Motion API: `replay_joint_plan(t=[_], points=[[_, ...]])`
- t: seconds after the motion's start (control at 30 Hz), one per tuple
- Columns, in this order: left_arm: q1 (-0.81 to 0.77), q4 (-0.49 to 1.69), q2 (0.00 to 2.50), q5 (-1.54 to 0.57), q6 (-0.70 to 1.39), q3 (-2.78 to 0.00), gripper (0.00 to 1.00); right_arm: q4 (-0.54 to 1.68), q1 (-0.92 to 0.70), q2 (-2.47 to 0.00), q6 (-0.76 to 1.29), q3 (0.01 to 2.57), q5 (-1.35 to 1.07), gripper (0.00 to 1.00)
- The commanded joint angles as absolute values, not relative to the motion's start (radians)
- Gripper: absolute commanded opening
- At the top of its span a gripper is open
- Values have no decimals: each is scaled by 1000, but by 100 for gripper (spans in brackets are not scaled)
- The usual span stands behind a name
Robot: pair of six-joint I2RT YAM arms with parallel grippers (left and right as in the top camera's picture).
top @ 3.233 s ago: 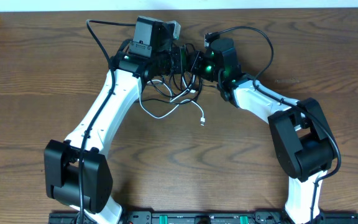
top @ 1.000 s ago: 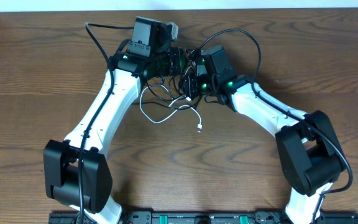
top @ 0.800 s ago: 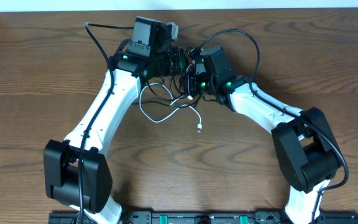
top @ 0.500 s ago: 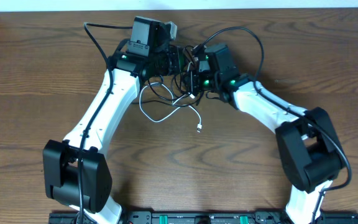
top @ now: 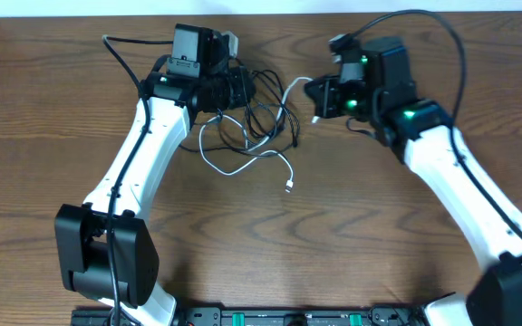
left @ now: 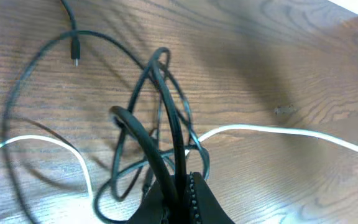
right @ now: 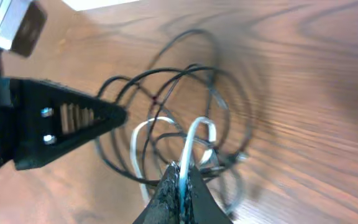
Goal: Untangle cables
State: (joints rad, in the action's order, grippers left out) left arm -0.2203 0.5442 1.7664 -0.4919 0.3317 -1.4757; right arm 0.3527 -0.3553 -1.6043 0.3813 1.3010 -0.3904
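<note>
Evidently left fingers (left: 188, 199) anchor the black cable (left: 169, 118), clamped, while right fingers (right: 178, 186) pinch the white cable (left: 272, 130) to free it

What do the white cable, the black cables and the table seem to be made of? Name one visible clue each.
White cable: likely flexible plastic sheathing, smooth with a slight sheen; it bends in loose curves.
Black cables: similar rubbery plastic, smooth, holding springy loops.
Table: wood or wood-look laminate, matte brown with grain streaks; which one cannot be told.
</note>
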Motion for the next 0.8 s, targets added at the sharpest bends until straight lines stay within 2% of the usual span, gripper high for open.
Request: replay_joint_plan(t=[0.0, 0.13, 0.43, 0.77], points=[[-219, 550, 1768, -493, 275, -1477, 7, 438, -352, -1517, 358, 1307, -142, 1], [-219, 548, 1768, -492, 239, -1477, 7, 587, -346, -1474, 395, 1307, 31, 1], [-218, 558, 1770, -337, 229, -1477, 7, 641, -345, -1396, 384, 1308, 39, 1], [-219, 564, 1773, -338, 228, -1477, 7, 694, -325, -1038, 358, 1308, 137, 1]])
